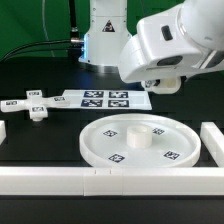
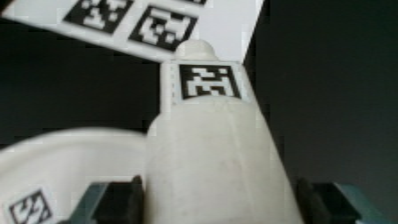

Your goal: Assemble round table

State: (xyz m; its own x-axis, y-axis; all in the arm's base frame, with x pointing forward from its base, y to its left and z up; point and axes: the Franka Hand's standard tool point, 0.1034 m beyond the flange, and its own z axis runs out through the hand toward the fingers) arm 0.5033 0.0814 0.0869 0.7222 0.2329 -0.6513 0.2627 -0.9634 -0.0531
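My gripper (image 2: 222, 203) is shut on the white cylinder leg (image 2: 217, 140), which fills the wrist view and carries a square tag (image 2: 210, 82) near its far end. The dark fingers (image 2: 112, 202) sit on either side of the leg. In the exterior view the arm's hand (image 1: 160, 62) hangs above and behind the large rimmed disc (image 1: 135, 142), and the fingers and leg are mostly hidden there. The disc lies flat with its central hub (image 1: 137, 136) up. Its rim also shows in the wrist view (image 2: 54, 165). The small flat foot piece (image 1: 30, 106) lies at the exterior view's left.
The marker board (image 1: 105, 98) lies behind the disc and also shows in the wrist view (image 2: 143, 25). Long white border bars run along the front (image 1: 60, 180), the exterior view's right (image 1: 212, 142) and its left (image 1: 3, 130). The robot base (image 1: 103, 35) stands at the back.
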